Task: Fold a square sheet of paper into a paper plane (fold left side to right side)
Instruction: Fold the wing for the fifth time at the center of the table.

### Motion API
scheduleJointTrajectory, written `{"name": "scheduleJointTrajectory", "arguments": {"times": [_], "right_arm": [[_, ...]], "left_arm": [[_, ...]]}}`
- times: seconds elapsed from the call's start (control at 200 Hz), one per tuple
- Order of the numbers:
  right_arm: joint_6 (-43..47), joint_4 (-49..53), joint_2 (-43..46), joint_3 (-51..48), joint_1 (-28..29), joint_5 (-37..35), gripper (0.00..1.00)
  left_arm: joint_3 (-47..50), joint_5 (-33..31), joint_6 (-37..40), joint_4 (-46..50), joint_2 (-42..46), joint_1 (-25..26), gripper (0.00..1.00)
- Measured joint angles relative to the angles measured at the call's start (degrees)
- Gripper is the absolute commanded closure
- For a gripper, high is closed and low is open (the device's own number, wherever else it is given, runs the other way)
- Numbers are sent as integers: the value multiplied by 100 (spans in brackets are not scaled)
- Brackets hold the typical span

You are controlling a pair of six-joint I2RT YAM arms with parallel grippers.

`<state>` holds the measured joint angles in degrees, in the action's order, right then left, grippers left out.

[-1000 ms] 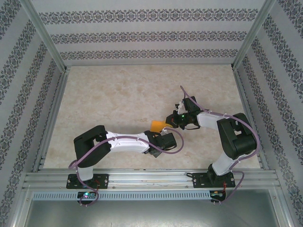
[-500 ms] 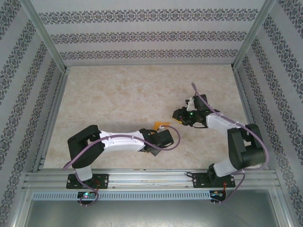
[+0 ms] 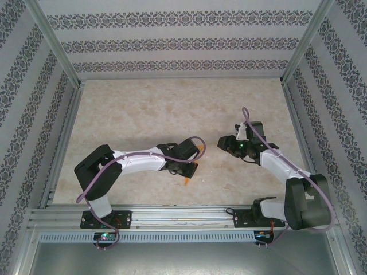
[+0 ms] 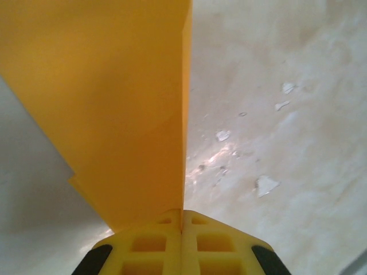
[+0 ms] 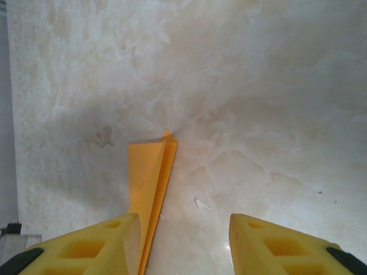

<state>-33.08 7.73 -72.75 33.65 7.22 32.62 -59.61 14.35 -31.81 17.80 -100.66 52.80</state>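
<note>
Top external view: both arms reach toward the middle of the surface (image 3: 143,109), and their hands are near each other but apart.
Left hand (image 4: 182,220): it is fully closed, and the two pads pinch the paper plane (image 4: 114,103) at its folded edge.
Paper plane, place: in the top view a small orange tip shows under the left hand, at 6 o'clock from the middle of the surface. In the left wrist view the orange layers go up from the pads toward 12 o'clock, with one straight crease beside them.
Right hand (image 5: 183,223): its jaws stand partly apart with nothing between them. It is at about 3 o'clock from the middle of the surface, between 1 and 2 o'clock from the plane.
Right wrist view: the narrow orange dart shows past the finger at 7 o'clock; whether it touches that finger I cannot tell.
Reason of the grip: I think the pinch on the crease keeps the layers flat together, so the thin paper does not spring open.
Stage: the shape is already narrow and pointed, so the folding seems near the end.
Risk: such light paper may slip or bend if the pinch loosens.
</note>
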Motion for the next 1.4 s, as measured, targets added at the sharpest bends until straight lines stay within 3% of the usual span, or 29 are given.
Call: {"name": "scheduleJointTrajectory", "arguments": {"times": [0.265, 0.744, 1.399], "right_arm": [[74, -234, -2, -256, 138, 85, 54], [-170, -1517, -496, -529, 822, 192, 54], [-621, -2330, -1128, -527, 1331, 85, 55]], "left_arm": [[813, 664, -734, -1469, 39, -197, 100], [2116, 1095, -1565, -3689, 579, -492, 100], [2601, 1700, -2601, -5534, -7, -772, 100]]}}
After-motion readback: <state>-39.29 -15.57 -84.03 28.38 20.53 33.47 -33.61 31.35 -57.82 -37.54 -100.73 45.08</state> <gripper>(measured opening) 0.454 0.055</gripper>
